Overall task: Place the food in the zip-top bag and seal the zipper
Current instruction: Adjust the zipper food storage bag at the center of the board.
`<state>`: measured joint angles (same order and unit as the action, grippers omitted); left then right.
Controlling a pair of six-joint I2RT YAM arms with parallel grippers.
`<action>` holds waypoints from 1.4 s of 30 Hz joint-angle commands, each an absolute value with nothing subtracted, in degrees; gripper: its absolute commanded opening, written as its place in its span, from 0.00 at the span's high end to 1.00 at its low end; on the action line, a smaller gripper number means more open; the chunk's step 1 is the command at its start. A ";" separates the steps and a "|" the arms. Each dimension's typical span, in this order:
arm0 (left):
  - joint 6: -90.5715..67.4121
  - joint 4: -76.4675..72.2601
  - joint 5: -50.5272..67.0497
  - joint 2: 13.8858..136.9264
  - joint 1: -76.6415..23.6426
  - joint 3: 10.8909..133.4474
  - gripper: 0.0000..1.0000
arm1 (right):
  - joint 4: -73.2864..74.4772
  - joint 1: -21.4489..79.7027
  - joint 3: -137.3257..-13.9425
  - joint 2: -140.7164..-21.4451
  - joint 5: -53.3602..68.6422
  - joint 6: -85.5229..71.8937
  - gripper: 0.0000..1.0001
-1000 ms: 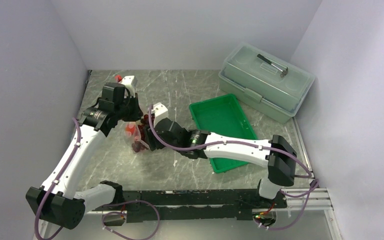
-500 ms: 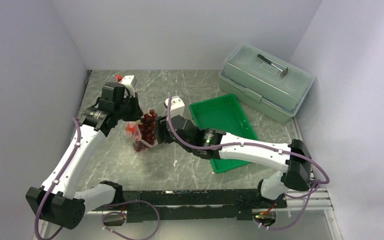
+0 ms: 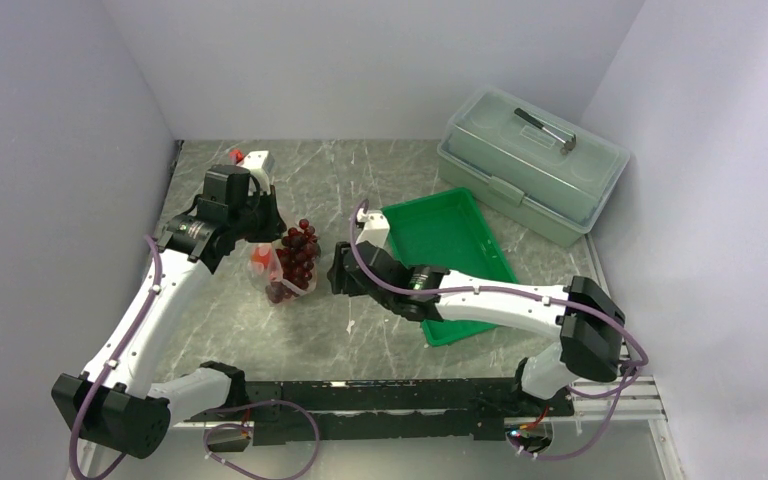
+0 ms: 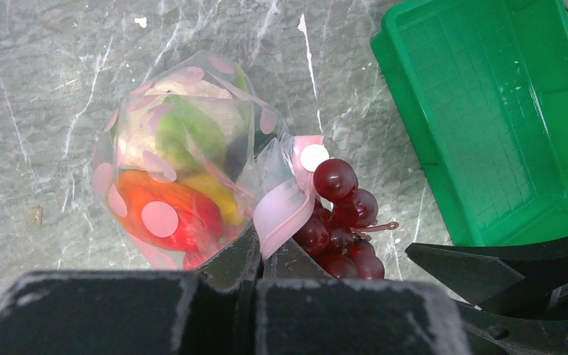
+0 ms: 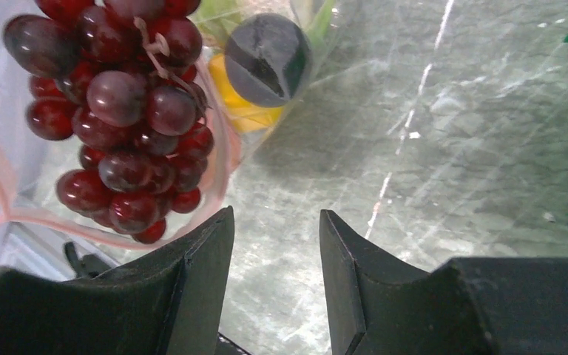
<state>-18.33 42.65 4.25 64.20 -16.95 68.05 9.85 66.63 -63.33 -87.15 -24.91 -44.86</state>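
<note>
Two hands divide the work: the left hand (image 4: 255,255) pinches the zipper (image 4: 285,211) so the zip-top bag (image 4: 177,177) on the desk (image 4: 59,59) gapes around the grape bunch (image 4: 340,222), while the right hand (image 5: 275,222) stands beside, half open, empty.

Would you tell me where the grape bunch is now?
In the top view the grape bunch lies left of centre, in the mouth of the zip-top bag pinched by the left gripper, just left of the right gripper.
</note>
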 commanded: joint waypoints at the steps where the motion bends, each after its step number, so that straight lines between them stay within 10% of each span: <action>1: -18.72 38.94 5.00 63.14 -16.61 68.83 1.00 | 2.23 65.89 -63.68 -87.97 -21.33 -48.97 0.51; 42: -18.63 39.02 4.66 63.11 -16.61 68.82 1.00 | -10.90 63.63 -63.11 -97.84 -12.09 -57.38 0.64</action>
<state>-18.31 42.65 4.23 64.20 -16.91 68.05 -6.37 63.88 -63.22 -97.54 -12.64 -55.92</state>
